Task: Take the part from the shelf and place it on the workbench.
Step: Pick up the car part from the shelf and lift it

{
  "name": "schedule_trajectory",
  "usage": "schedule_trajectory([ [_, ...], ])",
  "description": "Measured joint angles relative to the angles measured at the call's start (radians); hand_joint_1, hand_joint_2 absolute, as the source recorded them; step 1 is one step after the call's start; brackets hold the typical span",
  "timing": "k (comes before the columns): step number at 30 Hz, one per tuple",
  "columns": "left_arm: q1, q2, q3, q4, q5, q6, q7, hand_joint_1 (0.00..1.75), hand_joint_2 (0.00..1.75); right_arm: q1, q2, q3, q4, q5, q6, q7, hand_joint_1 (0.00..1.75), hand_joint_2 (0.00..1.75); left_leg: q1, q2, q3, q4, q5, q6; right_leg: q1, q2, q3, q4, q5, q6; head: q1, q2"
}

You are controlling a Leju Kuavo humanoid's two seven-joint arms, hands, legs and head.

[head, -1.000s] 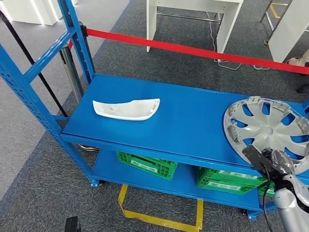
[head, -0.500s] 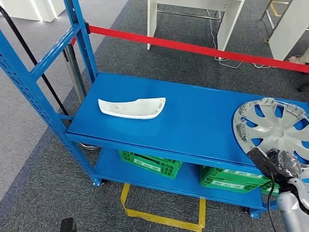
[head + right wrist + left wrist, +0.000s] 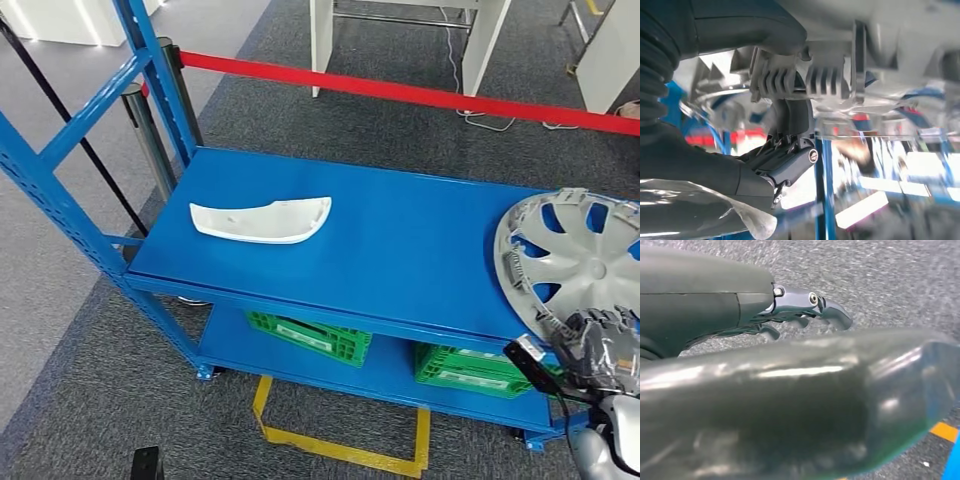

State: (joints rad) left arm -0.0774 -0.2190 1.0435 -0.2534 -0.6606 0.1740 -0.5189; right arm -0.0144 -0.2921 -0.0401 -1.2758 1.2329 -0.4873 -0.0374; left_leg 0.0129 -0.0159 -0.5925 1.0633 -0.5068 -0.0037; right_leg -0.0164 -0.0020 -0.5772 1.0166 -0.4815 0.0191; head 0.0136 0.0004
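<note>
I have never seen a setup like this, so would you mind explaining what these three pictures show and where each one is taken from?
This is a two-armed humanoid robot meant to carry a part from a shelf to a workbench. The wide picture is from its head, looking down at a blue shelf. On the top level lie a white curved part and, at the right end, a silver wheel cover. Green crates sit on the lower level, and a red barrier tape runs behind.

The other two pictures come from cameras at the wrists. The right hand is at the near edge of the wheel cover, its fingers reaching up against the rim; whether it truly grips is hard to tell. The left hand hangs over grey carpet, holding nothing.
</note>
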Motion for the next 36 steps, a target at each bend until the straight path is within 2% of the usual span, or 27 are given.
schedule_trajectory([
  [1, -0.001, 0.0, -0.001, 0.0, -0.001, -0.001, -0.002, 0.0, 0.0, 0.01, 0.003, -0.001, -0.014, 0.027, -0.033, -0.002, 1.75, 1.75, 0.0, 0.003, -0.019, 0.043, -0.026, -0.003, -0.001, -0.001, 0.001, -0.001, 0.0, -0.006, -0.001, 0.0],
  [3, -0.003, 0.0, -0.002, 0.0, -0.002, -0.006, -0.004, 0.0, 0.0, 0.025, 0.011, -0.002, -0.036, 0.062, -0.09, -0.008, 1.75, 1.75, -0.002, 0.006, -0.079, 0.175, -0.086, -0.005, 0.004, -0.003, 0.001, -0.001, -0.001, -0.015, -0.003, 0.0],
  [4, -0.003, 0.0, -0.002, 0.0, -0.002, -0.009, -0.005, 0.0, 0.0, 0.031, 0.015, -0.003, -0.045, 0.075, -0.114, -0.01, 1.75, 1.75, -0.003, 0.007, -0.105, 0.23, -0.103, -0.003, 0.007, -0.004, 0.001, -0.001, -0.002, -0.018, -0.003, 0.0],
  [5, -0.002, 0.0, -0.002, 0.0, -0.002, -0.011, -0.005, 0.0, 0.0, 0.036, 0.019, -0.005, -0.054, 0.086, -0.134, -0.013, 1.75, 1.75, -0.005, 0.007, -0.117, 0.252, -0.101, 0.001, 0.011, -0.004, 0.003, -0.001, -0.003, -0.02, -0.003, 0.0],
  [6, -0.002, 0.0, -0.002, 0.0, -0.002, -0.015, -0.007, 0.0, 0.0, 0.041, 0.024, -0.007, -0.063, 0.098, -0.149, -0.015, 1.75, 1.75, -0.009, 0.007, -0.11, 0.234, -0.078, 0.008, 0.016, -0.004, 0.005, -0.001, -0.004, -0.022, -0.003, 0.0],
  [8, -0.003, 0.001, -0.002, 0.0, -0.002, -0.021, -0.011, 0.0, 0.0, 0.051, 0.035, -0.014, -0.083, 0.123, -0.168, -0.022, 1.75, 1.75, -0.022, 0.007, -0.055, 0.109, -0.005, 0.033, 0.022, -0.004, 0.01, -0.001, -0.006, -0.025, -0.002, 0.0],
  [9, -0.003, 0.003, -0.002, 0.0, -0.002, -0.023, -0.013, 0.0, 0.0, 0.055, 0.042, -0.019, -0.094, 0.135, -0.173, -0.026, 1.75, 1.75, -0.028, 0.009, -0.026, 0.044, 0.021, 0.046, 0.026, -0.004, 0.01, 0.0, -0.008, -0.025, -0.002, 0.0],
  [11, -0.004, 0.005, -0.003, 0.0, -0.003, -0.027, -0.017, 0.0, 0.0, 0.065, 0.056, -0.031, -0.114, 0.154, -0.178, -0.038, 1.75, 1.75, -0.037, 0.011, 0.003, -0.025, 0.036, 0.06, 0.027, -0.005, 0.006, 0.002, -0.009, -0.022, -0.002, 0.0],
  [13, -0.004, 0.004, -0.003, 0.0, -0.004, -0.029, -0.019, 0.0, 0.0, 0.073, 0.068, -0.044, -0.136, 0.166, -0.181, -0.053, 1.75, 1.75, -0.037, 0.012, 0.006, -0.039, 0.037, 0.058, 0.025, -0.006, 0.002, 0.002, -0.01, -0.016, -0.002, 0.0],
  [15, -0.005, 0.002, -0.003, 0.0, -0.003, -0.029, -0.02, 0.0, 0.0, 0.081, 0.076, -0.058, -0.158, 0.171, -0.182, -0.065, 1.75, 1.75, -0.03, 0.012, 0.012, -0.055, 0.044, 0.058, 0.024, -0.003, -0.011, 0.023, -0.028, -0.006, -0.001, 0.0],
  [16, -0.007, 0.001, -0.003, 0.0, -0.003, -0.029, -0.021, 0.0, 0.0, 0.083, 0.078, -0.066, -0.166, 0.174, -0.183, -0.069, 1.75, 1.75, -0.025, 0.012, 0.015, -0.061, 0.048, 0.058, 0.022, -0.001, -0.028, 0.058, -0.05, 0.0, 0.001, 0.0],
  [18, -0.009, 0.0, -0.003, 0.0, -0.003, -0.029, -0.021, 0.0, 0.0, 0.088, 0.082, -0.08, -0.176, 0.181, -0.184, -0.075, 1.75, 1.75, -0.021, 0.012, 0.015, -0.063, 0.049, 0.058, 0.014, 0.001, -0.085, 0.18, -0.109, 0.013, 0.004, 0.0],
  [19, -0.009, -0.001, -0.003, 0.0, -0.003, -0.029, -0.021, 0.0, 0.0, 0.091, 0.084, -0.086, -0.179, 0.185, -0.185, -0.077, 1.75, 1.75, -0.019, 0.012, 0.015, -0.063, 0.048, 0.058, 0.008, 0.001, -0.114, 0.237, -0.129, 0.019, 0.004, 0.0],
  [20, -0.008, -0.002, -0.003, 0.0, -0.004, -0.03, -0.021, 0.0, 0.0, 0.094, 0.086, -0.09, -0.181, 0.189, -0.185, -0.079, 1.75, 1.75, -0.016, 0.012, 0.016, -0.063, 0.048, 0.056, 0.003, 0.001, -0.131, 0.27, -0.133, 0.026, 0.004, 0.0],
  [21, -0.009, -0.002, -0.003, 0.0, -0.003, -0.03, -0.021, 0.0, 0.0, 0.098, 0.088, -0.093, -0.183, 0.191, -0.186, -0.081, 1.75, 1.75, -0.012, 0.012, 0.017, -0.062, 0.046, 0.052, -0.003, 0.0, -0.131, 0.264, -0.116, 0.034, 0.004, 0.0],
  [22, -0.009, -0.003, -0.003, 0.0, -0.003, -0.03, -0.021, 0.0, 0.0, 0.101, 0.09, -0.096, -0.184, 0.193, -0.186, -0.082, 1.75, 1.75, -0.007, 0.012, 0.018, -0.06, 0.044, 0.046, -0.01, 0.0, -0.109, 0.216, -0.082, 0.042, 0.004, 0.0],
  [23, -0.009, -0.003, -0.003, 0.0, -0.003, -0.03, -0.021, 0.0, 0.0, 0.103, 0.092, -0.099, -0.185, 0.195, -0.186, -0.082, 1.75, 1.75, -0.002, 0.011, 0.019, -0.056, 0.04, 0.038, -0.018, -0.001, -0.076, 0.145, -0.045, 0.053, 0.005, 0.0],
  [24, -0.009, -0.002, -0.003, 0.0, -0.003, -0.03, -0.021, 0.0, 0.0, 0.103, 0.095, -0.1, -0.186, 0.197, -0.186, -0.083, 1.75, 1.75, -0.001, 0.01, 0.018, -0.05, 0.035, 0.028, -0.022, 0.0, -0.043, 0.079, -0.021, 0.061, 0.008, 0.0],
  [25, -0.009, -0.001, -0.003, 0.0, -0.003, -0.032, -0.021, 0.0, 0.0, 0.104, 0.097, -0.102, -0.19, 0.2, -0.186, -0.085, 1.75, 1.75, -0.001, 0.009, 0.016, -0.044, 0.032, 0.02, -0.025, 0.002, -0.019, 0.033, -0.009, 0.061, 0.011, 0.0],
  [26, -0.009, 0.0, -0.003, 0.0, -0.003, -0.036, -0.021, 0.0, 0.0, 0.107, 0.1, -0.103, -0.195, 0.204, -0.186, -0.09, 1.75, 1.75, -0.004, 0.008, 0.014, -0.039, 0.03, 0.012, -0.026, 0.004, -0.007, 0.013, -0.009, 0.057, 0.013, 0.0],
  [28, -0.009, 0.0, -0.003, 0.0, -0.003, -0.048, -0.021, 0.0, 0.0, 0.116, 0.107, -0.103, -0.213, 0.212, -0.186, -0.104, 1.75, 1.75, -0.004, 0.007, 0.012, -0.037, 0.032, 0.003, -0.023, 0.006, -0.007, 0.016, -0.014, 0.034, 0.012, 0.0],
  [30, -0.009, 0.001, -0.003, 0.0, -0.003, -0.061, -0.023, 0.0, 0.0, 0.129, 0.111, -0.1, -0.24, 0.216, -0.186, -0.116, 1.75, 1.75, -0.002, 0.008, 0.008, -0.02, 0.017, -0.004, -0.021, 0.005, -0.006, 0.018, -0.015, 0.019, 0.01, 0.0],
  [32, -0.01, 0.001, -0.003, 0.0, -0.003, -0.068, -0.026, 0.0, 0.0, 0.138, 0.113, -0.095, -0.272, 0.217, -0.187, -0.12, 1.75, 1.75, -0.001, 0.01, -0.029, 0.066, -0.034, -0.007, -0.018, 0.001, -0.003, 0.017, -0.016, 0.006, 0.007, 0.0],
  [34, -0.009, 0.001, -0.003, 0.0, -0.004, -0.074, -0.028, 0.0, 0.0, 0.143, 0.116, -0.086, -0.299, 0.217, -0.187, -0.12, 1.75, 1.75, -0.003, 0.011, -0.092, 0.204, -0.092, -0.004, -0.011, 0.0, -0.001, 0.017, -0.018, -0.002, 0.006, 0.0],
  [35, -0.008, 0.001, -0.003, 0.0, -0.004, -0.079, -0.029, 0.0, 0.0, 0.146, 0.117, -0.08, -0.311, 0.217, -0.187, -0.121, 1.75, 1.75, -0.005, 0.011, -0.114, 0.249, -0.102, 0.0, -0.006, -0.001, 0.0, 0.017, -0.019, -0.005, 0.005, 0.0],
  [36, -0.008, 0.0, -0.003, 0.0, -0.004, -0.086, -0.029, 0.0, 0.0, 0.15, 0.118, -0.074, -0.323, 0.217, -0.187, -0.12, 1.75, 1.75, -0.007, 0.011, -0.121, 0.26, -0.094, 0.006, -0.001, -0.001, 0.002, 0.017, -0.021, -0.007, 0.006, 0.0],
])
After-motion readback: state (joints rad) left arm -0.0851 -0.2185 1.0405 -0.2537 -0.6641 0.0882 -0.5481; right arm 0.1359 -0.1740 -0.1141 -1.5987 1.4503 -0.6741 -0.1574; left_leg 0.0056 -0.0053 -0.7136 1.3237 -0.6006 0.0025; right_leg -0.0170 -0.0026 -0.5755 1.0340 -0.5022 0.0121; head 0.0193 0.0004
